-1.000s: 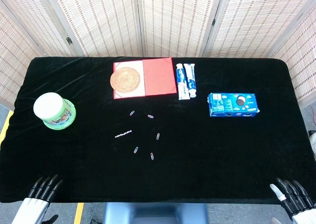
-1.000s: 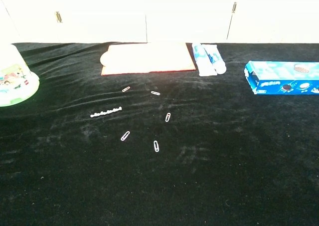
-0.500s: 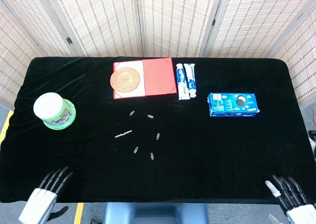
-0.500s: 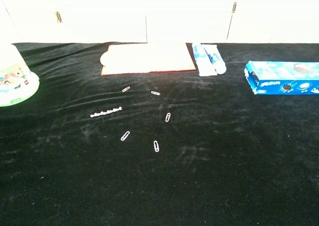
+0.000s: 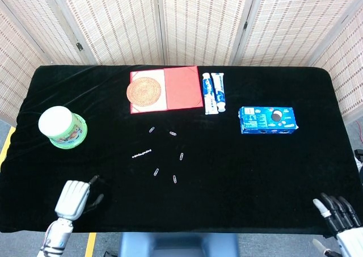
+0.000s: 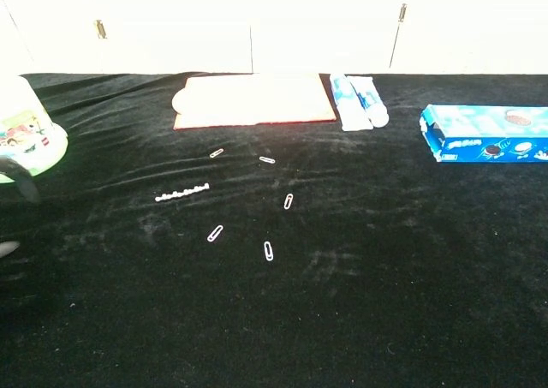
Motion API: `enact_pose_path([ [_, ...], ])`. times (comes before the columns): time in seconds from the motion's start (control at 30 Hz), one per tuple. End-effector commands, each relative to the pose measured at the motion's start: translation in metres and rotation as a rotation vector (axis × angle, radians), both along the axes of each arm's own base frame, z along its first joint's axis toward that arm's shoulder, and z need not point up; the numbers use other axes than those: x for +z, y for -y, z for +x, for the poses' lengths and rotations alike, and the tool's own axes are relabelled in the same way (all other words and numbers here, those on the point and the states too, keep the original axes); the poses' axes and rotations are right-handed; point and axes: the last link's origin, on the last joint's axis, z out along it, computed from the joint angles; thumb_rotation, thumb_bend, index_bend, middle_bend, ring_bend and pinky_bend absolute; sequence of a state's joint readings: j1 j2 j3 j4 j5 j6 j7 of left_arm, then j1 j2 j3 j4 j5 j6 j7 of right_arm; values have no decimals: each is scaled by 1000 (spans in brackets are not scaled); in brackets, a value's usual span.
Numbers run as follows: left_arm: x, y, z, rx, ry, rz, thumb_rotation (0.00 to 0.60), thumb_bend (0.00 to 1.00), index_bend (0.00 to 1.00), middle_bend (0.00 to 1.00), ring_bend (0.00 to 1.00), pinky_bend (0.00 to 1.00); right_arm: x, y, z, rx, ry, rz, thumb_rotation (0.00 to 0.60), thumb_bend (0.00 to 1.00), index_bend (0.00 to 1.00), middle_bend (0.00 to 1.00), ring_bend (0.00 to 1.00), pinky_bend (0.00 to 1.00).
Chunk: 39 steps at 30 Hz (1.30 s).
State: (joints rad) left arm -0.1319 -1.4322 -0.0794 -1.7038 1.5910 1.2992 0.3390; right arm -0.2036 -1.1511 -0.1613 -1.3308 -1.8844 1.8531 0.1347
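Down at the near-left edge of the black worktop [image 5: 255, 172], left hand [image 5: 72, 197] hovers w/ fingers [image 5: 85, 188] apart, holding nothing; nearest thing is the green tub [image 5: 62, 126], further back-left. Right hand [image 5: 338, 214] at near-right corner, fingers spread, empty. Paper clips [image 5: 174, 179] scattered mid-worktop.

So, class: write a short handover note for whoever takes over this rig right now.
Left hand: over the near left of the table, holding nothing, fingers apart.
Right hand: at the near right edge, fingers spread, holding nothing.
Things: loose paper clips mid-table beside a short beaded chain; green tub stands left, nearest the left hand.
Done: nothing grasped; clips lie scattered.
Left: everything; no hand touches anything.
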Motion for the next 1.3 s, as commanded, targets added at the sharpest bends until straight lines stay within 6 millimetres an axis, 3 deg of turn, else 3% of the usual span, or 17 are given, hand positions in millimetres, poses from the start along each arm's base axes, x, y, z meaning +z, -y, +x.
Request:
enact_pose_path([
  [0.03,-22,-37,24,61,55,-53,600,374,434,1000,1000,1000,6,10,-3,-31,17,-12,600,101,0,0,0,0],
  [0.23,-43,-68,45,102,92,-83,600,423,436,1000,1000,1000,11,21,-8,-70,39,-14,600,101,0,0,0,0],
  [0.53,-76,-110,59,116,93,-117,600,427,396,1000,1000,1000,16,36,-15,-123,73,-7,600,102,0,0,0,0],
  [0.9,-100,-124,75,47,-1,-83,600,427,389,1000,1000,1000,21,40,-21,-170,89,-16,600,102,0,0,0,0],
  [1.3,-116,-133,73,47,-53,-91,600,427,393,1000,1000,1000,24,37,-26,-188,104,-26,600,101,0,0,0,0],
])
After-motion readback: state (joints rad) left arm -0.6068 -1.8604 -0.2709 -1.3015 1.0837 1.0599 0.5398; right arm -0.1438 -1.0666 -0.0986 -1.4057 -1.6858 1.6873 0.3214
